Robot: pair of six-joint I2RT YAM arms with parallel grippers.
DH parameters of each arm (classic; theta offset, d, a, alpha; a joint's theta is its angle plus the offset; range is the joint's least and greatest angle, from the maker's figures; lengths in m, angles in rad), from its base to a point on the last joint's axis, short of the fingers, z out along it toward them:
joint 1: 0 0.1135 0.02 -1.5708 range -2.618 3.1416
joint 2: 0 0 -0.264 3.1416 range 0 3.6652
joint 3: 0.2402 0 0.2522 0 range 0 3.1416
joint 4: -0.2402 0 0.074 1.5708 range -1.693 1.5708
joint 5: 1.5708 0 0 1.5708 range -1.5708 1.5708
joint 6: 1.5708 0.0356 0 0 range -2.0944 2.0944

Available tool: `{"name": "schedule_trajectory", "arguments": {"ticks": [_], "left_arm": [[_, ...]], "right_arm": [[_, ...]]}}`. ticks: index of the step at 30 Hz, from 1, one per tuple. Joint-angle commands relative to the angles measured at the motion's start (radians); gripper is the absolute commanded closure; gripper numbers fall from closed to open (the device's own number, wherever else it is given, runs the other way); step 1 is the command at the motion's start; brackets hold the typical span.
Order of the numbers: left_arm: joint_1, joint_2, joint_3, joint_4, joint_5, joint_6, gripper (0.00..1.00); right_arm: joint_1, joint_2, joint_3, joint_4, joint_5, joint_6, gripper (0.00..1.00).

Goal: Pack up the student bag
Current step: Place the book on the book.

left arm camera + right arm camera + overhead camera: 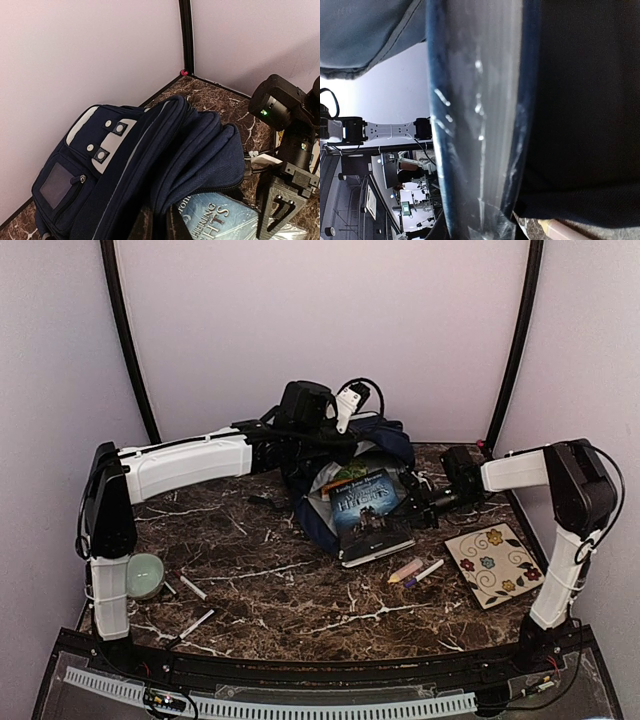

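The student bag (392, 443) sits at the back of the table (280, 610), in the middle, with its mouth open toward your arms. A dark blue book (365, 505) lies half inside that mouth. The book's long side runs from the bag's mouth out toward you, a bit slanted. Its near end sticks out of the bag.

Your right gripper (430, 502) is at the book's right edge, just in front of the bag, so it is the nearer one to the book. The right wrist view is filled with the book's shiny edge. It is so close that you cannot tell if the jaws pinch it or not.

Your left gripper (298, 448) is at the bag's top left side. Its fingers are closed on the bag's fabric.

I think the next push should go along the book's long side, deeper into the bag.
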Motion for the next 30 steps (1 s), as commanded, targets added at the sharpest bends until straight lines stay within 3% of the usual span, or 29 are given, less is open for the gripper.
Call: {"name": "schedule_trajectory", "arguments": {"ticks": [1, 8, 17, 21, 23, 26, 28, 30], "left_arm": [[-0.019, -0.178, -0.005, 0.163, -0.006, 0.004, 1.00], [-0.020, -0.206, -0.051, 0.183, 0.013, 0.003, 1.00], [-0.022, -0.239, -0.120, 0.199, 0.023, -0.003, 1.00], [-0.023, -0.258, -0.155, 0.209, 0.015, -0.002, 1.00], [-0.024, -0.269, -0.174, 0.218, 0.000, 0.005, 1.00], [-0.023, -0.284, -0.200, 0.233, -0.021, 0.016, 1.00], [-0.023, -0.291, -0.215, 0.240, -0.029, 0.020, 1.00], [-0.023, -0.298, -0.228, 0.247, -0.036, 0.025, 1.00]], "right_arm": [[0.012, 0.046, 0.022, 0.445, -0.072, 0.256, 1.00], [0.018, 0.170, 0.083, 0.788, -0.012, 0.541, 1.00], [0.070, 0.287, 0.228, 0.698, 0.010, 0.520, 1.00], [0.066, 0.288, 0.292, 0.459, 0.096, 0.394, 0.88], [0.066, 0.265, 0.318, 0.335, 0.176, 0.239, 0.70], [0.067, 0.203, 0.309, 0.260, 0.256, 0.157, 0.47], [0.072, 0.154, 0.292, 0.229, 0.308, 0.116, 0.39], [0.079, 0.110, 0.273, 0.206, 0.350, 0.071, 0.37]]}}
